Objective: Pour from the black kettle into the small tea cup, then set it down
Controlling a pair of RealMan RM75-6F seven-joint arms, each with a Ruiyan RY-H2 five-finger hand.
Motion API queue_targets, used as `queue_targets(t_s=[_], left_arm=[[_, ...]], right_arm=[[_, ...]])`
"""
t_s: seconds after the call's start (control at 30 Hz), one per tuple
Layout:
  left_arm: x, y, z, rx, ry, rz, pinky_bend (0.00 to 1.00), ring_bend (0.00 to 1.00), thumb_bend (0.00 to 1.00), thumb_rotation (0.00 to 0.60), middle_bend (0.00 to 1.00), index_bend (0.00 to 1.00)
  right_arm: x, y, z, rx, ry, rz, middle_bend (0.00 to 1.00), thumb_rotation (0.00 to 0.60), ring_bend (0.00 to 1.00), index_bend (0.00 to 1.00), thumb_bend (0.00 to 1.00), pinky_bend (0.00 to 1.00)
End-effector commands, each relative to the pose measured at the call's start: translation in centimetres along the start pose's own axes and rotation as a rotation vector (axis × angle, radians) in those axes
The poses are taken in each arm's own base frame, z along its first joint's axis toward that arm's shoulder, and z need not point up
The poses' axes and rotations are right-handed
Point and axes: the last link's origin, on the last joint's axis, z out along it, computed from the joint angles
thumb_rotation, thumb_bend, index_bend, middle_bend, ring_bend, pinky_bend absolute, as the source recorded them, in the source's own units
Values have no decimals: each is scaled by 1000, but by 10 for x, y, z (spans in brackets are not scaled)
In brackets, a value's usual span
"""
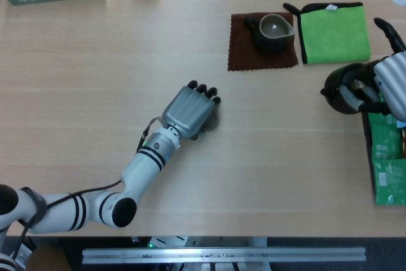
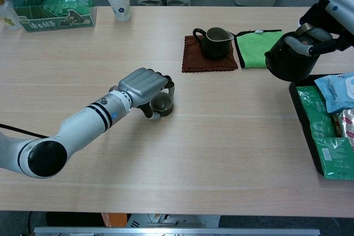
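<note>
My left hand (image 1: 189, 110) (image 2: 144, 85) grips the small dark tea cup (image 2: 162, 104) near the middle of the table; in the head view the cup (image 1: 210, 122) is mostly hidden under the fingers. My right hand (image 1: 388, 82) (image 2: 331, 9) holds the black kettle (image 1: 346, 91) (image 2: 289, 59) by its handle at the right, lifted beside the black tray. The kettle is far to the right of the cup.
A dark pitcher (image 1: 273, 32) stands on a brown mat (image 1: 244, 55) beside a green cloth (image 1: 334, 33). A black tray (image 2: 307, 131) with green packets lies at the right edge. A paper cup (image 2: 118, 3) and a green box (image 2: 52, 15) sit at the back left.
</note>
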Motion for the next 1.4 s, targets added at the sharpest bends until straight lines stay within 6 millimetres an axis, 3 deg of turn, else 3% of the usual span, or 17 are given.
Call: queue_targets(t_s=[0.03,0.13,0.3,0.47,0.63,1.0,1.4], left_arm=[[0,-1,-1,6,-3,0,205,213,234,600,201,317],[1,-1,-2,9,-7,-4,205,175,233,600,163,182],[3,-3,-4,14,-8,-10,205,127,233,600,117,66],[8,-9,-10,28,-2,-10,205,105,232,600,86,5],[23,-32,-26,84,30,-13,205,103,232,600,82,3],[48,-92,-91,201,101,31,205,102,232,600,82,7],[63,-123,-158,260,158,58,205,102,232,600,83,7]], right_arm=[[0,0,0,2,-1,-1,893,486,954,972,344,0],[-1,-2,0,5,-1,-1,893,488,954,972,344,0],[0,-3,0,8,3,-3,893,487,954,972,344,0],[1,-6,0,15,1,-3,893,490,954,972,345,0],[0,-12,4,35,-5,-4,893,495,954,972,344,0],[-9,-38,24,96,-31,5,893,511,953,972,347,0],[-28,-78,55,164,-73,12,893,515,952,972,348,0]])
